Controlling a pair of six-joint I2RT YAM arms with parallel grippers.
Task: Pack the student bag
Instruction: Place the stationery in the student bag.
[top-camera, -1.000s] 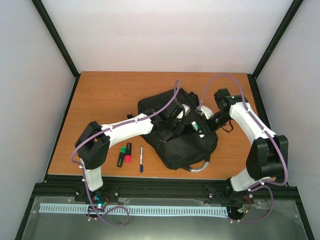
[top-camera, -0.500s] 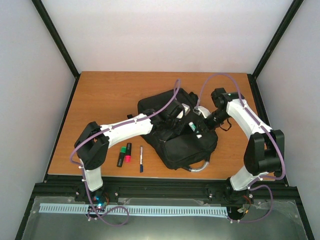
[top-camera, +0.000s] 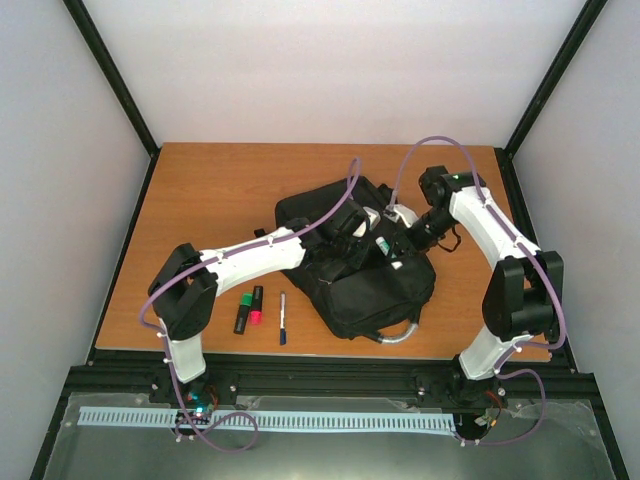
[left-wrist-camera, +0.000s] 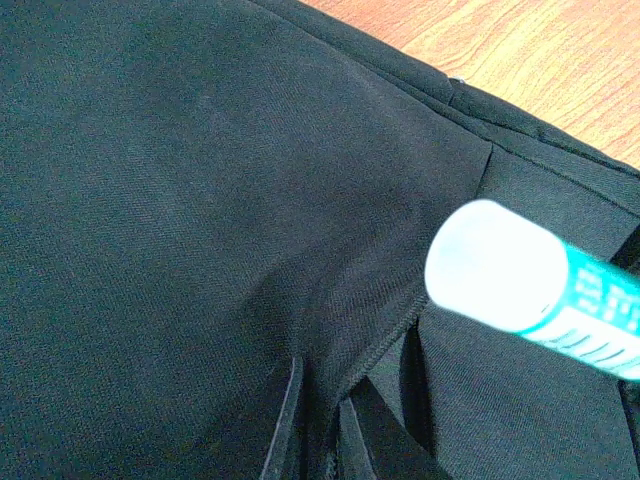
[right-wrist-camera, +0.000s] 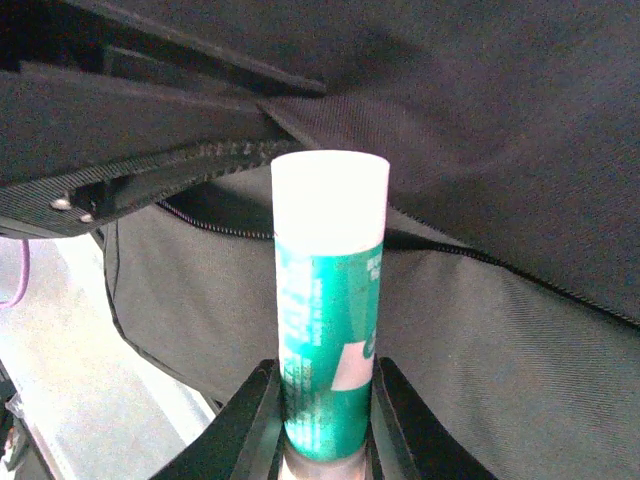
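Note:
The black student bag (top-camera: 370, 290) lies across the middle of the table. My left gripper (top-camera: 345, 232) rests on top of it. In the left wrist view it (left-wrist-camera: 322, 410) is shut on a fold of the bag's fabric (left-wrist-camera: 180, 200) at a seam, holding the edge up. My right gripper (right-wrist-camera: 325, 400) is shut on a green and white glue stick (right-wrist-camera: 328, 300). The stick's white cap points at a zipped opening of the bag (right-wrist-camera: 500, 120). The same stick (left-wrist-camera: 520, 275) shows at the right of the left wrist view and from above (top-camera: 383, 247).
Left of the bag lie a green highlighter (top-camera: 243, 311), a pink highlighter (top-camera: 257, 305) and a thin pen (top-camera: 283, 318). A grey curved handle (top-camera: 395, 337) sticks out at the bag's near side. Bare wooden table (top-camera: 210, 190) lies behind and left.
My right arm has swung left and away from the base, carrying the glue stick closer to the bag's opening. The left arm has held still.

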